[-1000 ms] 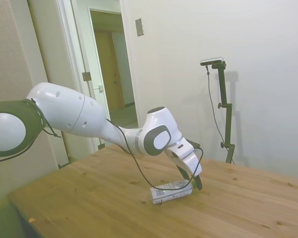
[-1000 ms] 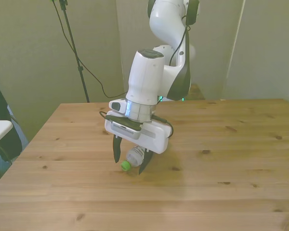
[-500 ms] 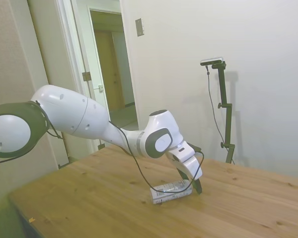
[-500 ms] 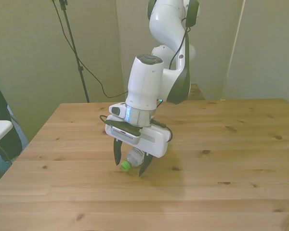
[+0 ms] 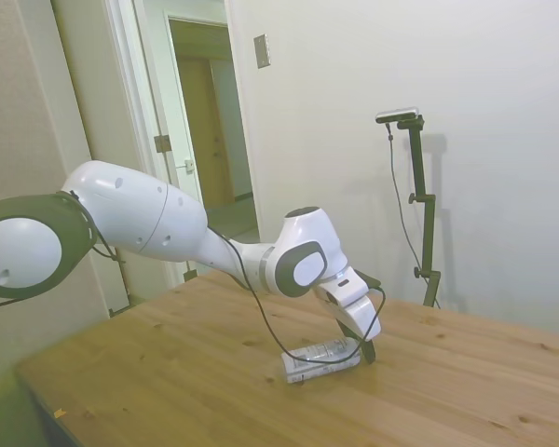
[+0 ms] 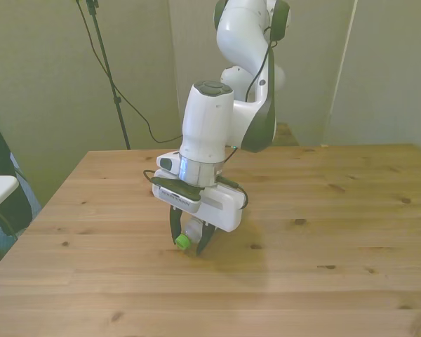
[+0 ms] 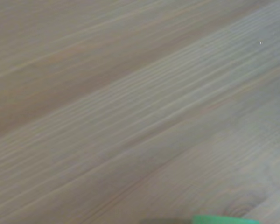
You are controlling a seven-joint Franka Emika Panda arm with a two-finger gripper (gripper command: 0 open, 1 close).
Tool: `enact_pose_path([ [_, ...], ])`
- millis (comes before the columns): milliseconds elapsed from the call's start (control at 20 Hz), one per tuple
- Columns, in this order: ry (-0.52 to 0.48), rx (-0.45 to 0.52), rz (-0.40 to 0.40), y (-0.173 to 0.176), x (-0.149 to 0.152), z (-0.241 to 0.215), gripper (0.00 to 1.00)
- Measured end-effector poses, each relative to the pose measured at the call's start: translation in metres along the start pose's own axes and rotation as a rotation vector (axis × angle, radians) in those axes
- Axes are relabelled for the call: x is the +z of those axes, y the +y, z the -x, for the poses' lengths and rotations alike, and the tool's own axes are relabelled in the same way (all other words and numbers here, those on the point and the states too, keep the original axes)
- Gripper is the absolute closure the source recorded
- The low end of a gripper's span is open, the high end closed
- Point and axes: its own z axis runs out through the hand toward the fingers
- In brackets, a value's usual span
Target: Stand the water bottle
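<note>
The water bottle lies on its side on the wooden table, clear, with a white label. In the front view its green cap points toward the camera and a little to the front view's left. My gripper comes down over the bottle's cap end, with the two dark fingers open around its sides just behind the cap. From the side view the gripper sits at the bottle's far end, touching down near the table. The wrist view shows blurred wood grain and a sliver of the green cap.
The tabletop stretches wide around the bottle on all sides. An open doorway and a plain wall stand behind the table in the side view.
The fingers have closed a little and are still wide open around the bottle behind its cap. The wrist has lowered slightly. The bottle stays lying down.
</note>
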Motion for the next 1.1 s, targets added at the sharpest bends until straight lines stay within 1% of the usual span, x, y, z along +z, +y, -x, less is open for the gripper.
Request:
enact_pose_path([
  [150,-0.021,0.009,0.017,-0.003,-0.001,0.0,1.0],
  [450,-0.029,0.027,0.014,-0.009,-0.003,-0.005,1.0],
  [650,-0.037,0.061,-0.02,-0.018,-0.018,-0.007,1.0],
  [750,-0.03,0.087,-0.049,-0.025,-0.033,-0.009,1.0],
  [950,-0.001,0.126,-0.13,-0.035,-0.08,-0.007,1.0],
  [1100,0.069,0.161,-0.203,-0.038,-0.112,-0.001,1.0],
])
